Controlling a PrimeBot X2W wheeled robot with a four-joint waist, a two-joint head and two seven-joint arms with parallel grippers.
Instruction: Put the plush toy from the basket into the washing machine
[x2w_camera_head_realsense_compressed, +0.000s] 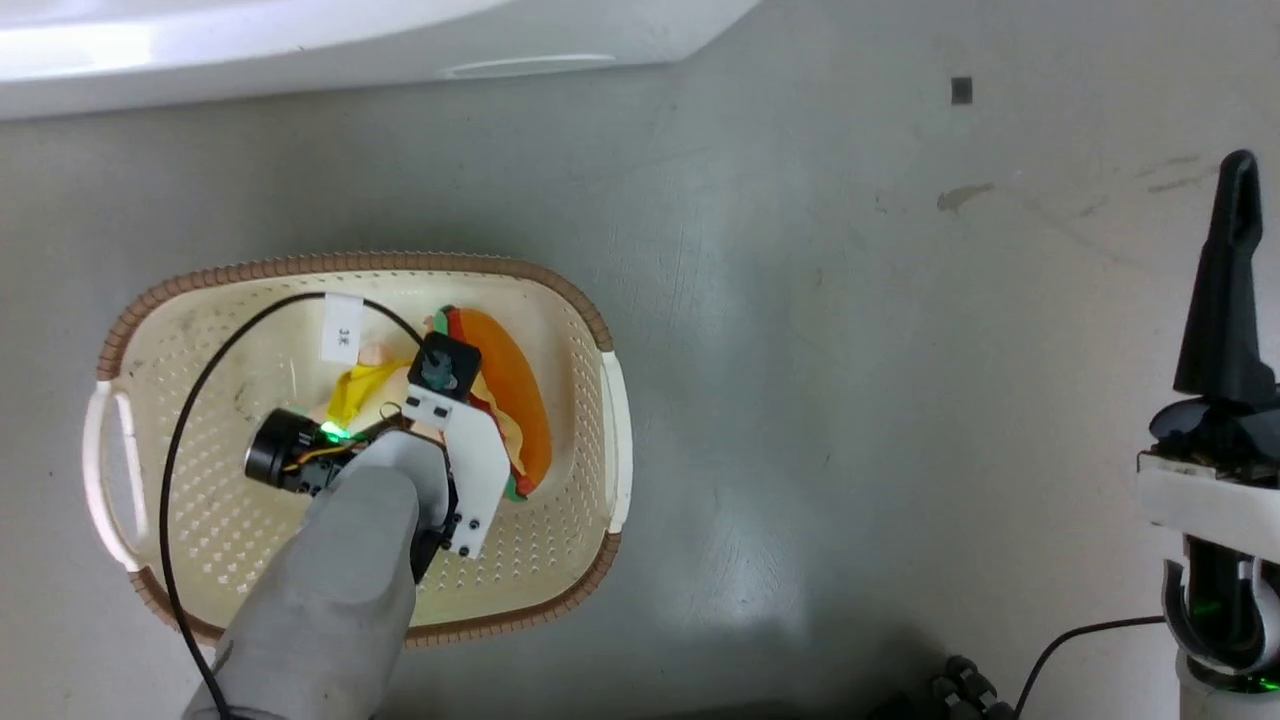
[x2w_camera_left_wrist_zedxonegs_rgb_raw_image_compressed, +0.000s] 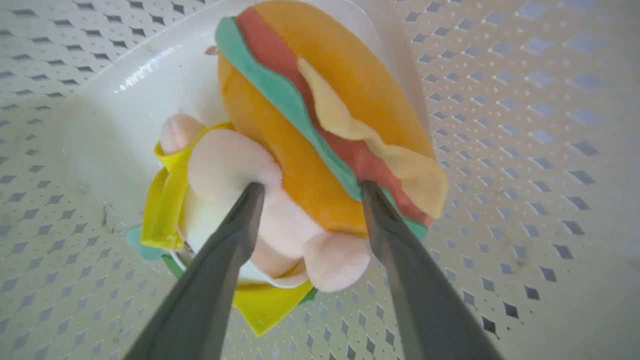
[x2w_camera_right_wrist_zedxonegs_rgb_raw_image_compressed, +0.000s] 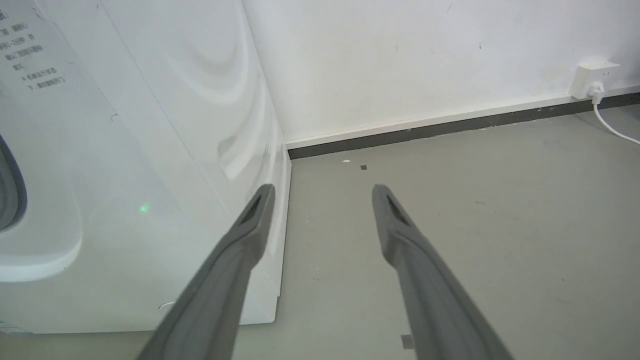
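Note:
The plush toy (x2w_camera_head_realsense_compressed: 512, 392), an orange bun with green, red and yellow layers and a pale pink figure in yellow, lies in the cream basket (x2w_camera_head_realsense_compressed: 350, 264) on the floor. My left arm reaches down into the basket. In the left wrist view the left gripper (x2w_camera_left_wrist_zedxonegs_rgb_raw_image_compressed: 311, 187) is open, its fingertips (x2w_camera_left_wrist_zedxonegs_rgb_raw_image_compressed: 252, 192) pressed against the plush toy (x2w_camera_left_wrist_zedxonegs_rgb_raw_image_compressed: 320, 110), one on the pink figure and one at the bun's layered edge. The right gripper (x2w_camera_head_realsense_compressed: 1236, 200) hangs over bare floor at the far right; it is open (x2w_camera_right_wrist_zedxonegs_rgb_raw_image_compressed: 322, 189) and holds nothing. The white washing machine (x2w_camera_head_realsense_compressed: 300, 40) stands beyond the basket.
A paper label (x2w_camera_head_realsense_compressed: 342, 328) hangs on the black cable over the basket. The washing machine's side (x2w_camera_right_wrist_zedxonegs_rgb_raw_image_compressed: 125, 150) fills the left of the right wrist view, with its grey ring (x2w_camera_right_wrist_zedxonegs_rgb_raw_image_compressed: 7, 192) at the edge. A wall socket (x2w_camera_right_wrist_zedxonegs_rgb_raw_image_compressed: 592, 80) with a white cord sits at the baseboard. Grey floor spreads between basket and right arm.

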